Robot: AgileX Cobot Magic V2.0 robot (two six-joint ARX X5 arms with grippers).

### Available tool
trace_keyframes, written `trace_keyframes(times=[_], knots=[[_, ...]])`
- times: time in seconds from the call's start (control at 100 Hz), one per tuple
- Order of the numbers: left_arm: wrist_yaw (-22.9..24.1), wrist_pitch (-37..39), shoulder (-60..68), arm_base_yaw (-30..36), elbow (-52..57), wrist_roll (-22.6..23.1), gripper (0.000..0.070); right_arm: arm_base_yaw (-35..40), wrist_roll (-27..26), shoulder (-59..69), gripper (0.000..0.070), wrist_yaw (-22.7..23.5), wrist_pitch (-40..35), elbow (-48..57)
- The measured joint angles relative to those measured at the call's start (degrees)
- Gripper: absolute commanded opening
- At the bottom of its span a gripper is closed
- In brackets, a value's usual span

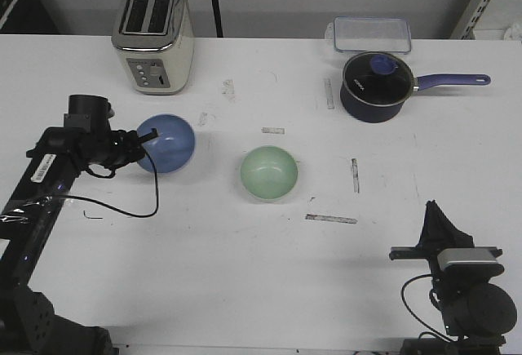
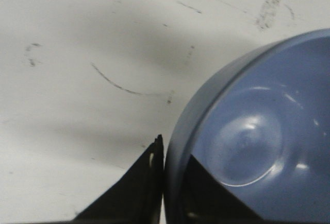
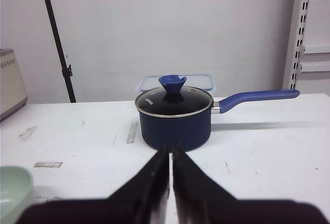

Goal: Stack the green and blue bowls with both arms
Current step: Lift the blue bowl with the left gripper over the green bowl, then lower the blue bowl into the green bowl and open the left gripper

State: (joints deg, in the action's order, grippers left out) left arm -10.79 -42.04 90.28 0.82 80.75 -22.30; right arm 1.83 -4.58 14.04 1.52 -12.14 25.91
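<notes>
Left hand (image 2: pixel 164 180) is clamped on the blue bowl's (image 1: pixel 165 144) left rim, one finger inside, one outside; bowl is seen at table (image 1: pixel 245 273) left, in front of the toaster (image 1: pixel 152 35). Right hand (image 3: pixel 169 154) is closed and empty, parked at the near right. Green bowl (image 1: pixel 268 173) is sat mid-table, apart from the blue one.

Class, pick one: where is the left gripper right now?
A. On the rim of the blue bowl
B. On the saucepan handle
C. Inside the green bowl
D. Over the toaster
A: the left gripper has one finger outside and one inside the rim of the blue bowl.
</notes>
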Motion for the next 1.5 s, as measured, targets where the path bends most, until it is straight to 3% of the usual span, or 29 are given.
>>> trace_keyframes(times=[0.2, 0.37, 0.55, 0.88, 1.37, 1.5], knots=[[-1.7, 2.1, 0.0, 8.1, 0.0, -3.8, 0.0001, 0.0, 0.0, 0.0, 0.0003, 0.0, 0.0, 0.0], [2.0, 6.1, 0.0, 16.9, 0.0, -7.8, 0.0001, 0.0, 0.0, 0.0, 0.0003, 0.0, 0.0, 0.0], [2.7, 5.3, 0.6, 22.9, 3.0, -9.6, 0.0001, 0.0, 0.0, 0.0, 0.0003, 0.0, 0.0, 0.0], [3.4, 3.0, 9.3, 27.0, 12.2, -10.3, 0.0001, 0.0, 0.0, 0.0, 0.0003, 0.0, 0.0, 0.0], [3.3, 1.7, 16.0, 31.4, 12.7, -10.3, 0.0006, 0.0, 0.0, 0.0, 0.0003, 0.0, 0.0, 0.0], [3.4, 1.4, 16.2, 31.3, 12.7, -10.3, 0.0093, 0.0, 0.0, 0.0, 0.0003, 0.0, 0.0, 0.0]])
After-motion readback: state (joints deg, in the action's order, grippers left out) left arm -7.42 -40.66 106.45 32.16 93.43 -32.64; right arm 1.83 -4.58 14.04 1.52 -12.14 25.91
